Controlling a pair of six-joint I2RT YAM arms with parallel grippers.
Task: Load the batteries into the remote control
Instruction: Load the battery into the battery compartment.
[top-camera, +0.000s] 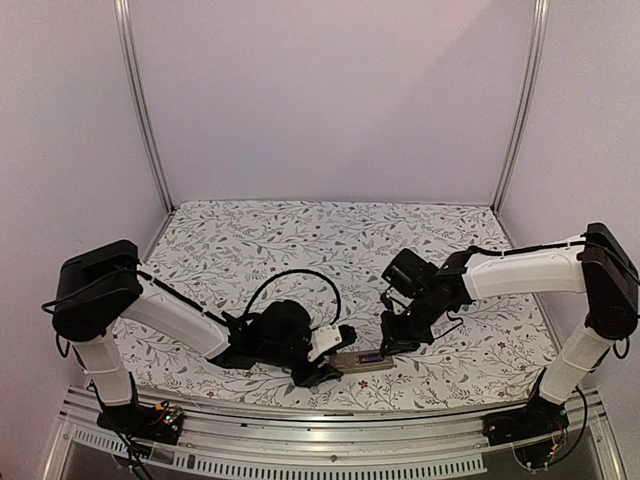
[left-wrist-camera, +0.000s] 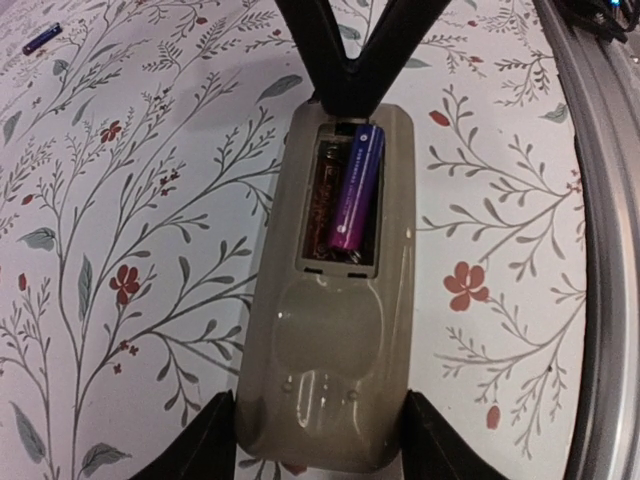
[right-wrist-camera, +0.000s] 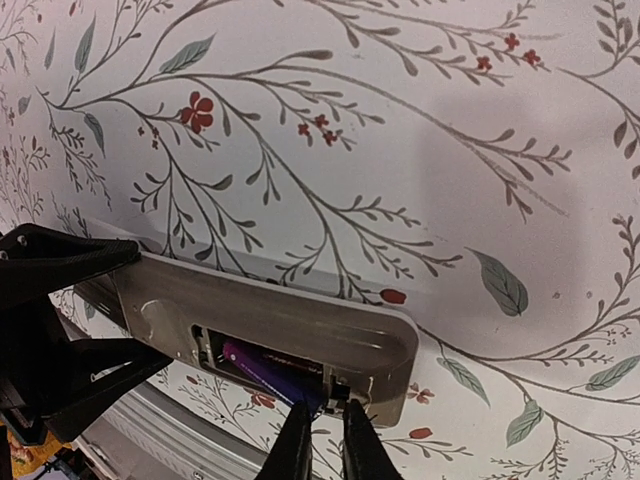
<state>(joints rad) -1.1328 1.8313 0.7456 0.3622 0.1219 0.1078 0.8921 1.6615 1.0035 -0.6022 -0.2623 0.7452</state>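
Left gripper (left-wrist-camera: 320, 445) clamps the remote control (left-wrist-camera: 330, 340) by its long edges; right gripper (right-wrist-camera: 322, 440) is slightly open by the tilted battery (left-wrist-camera: 352, 195) at its end; it looks light, stiff, slick, best squeezed across its sides.

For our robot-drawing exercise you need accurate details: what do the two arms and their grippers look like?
The left arm and right arm have smooth white links between bulky black joint housings. The left gripper and right gripper are black, with slim tapering fingers. A thin black cable loops above the left wrist.
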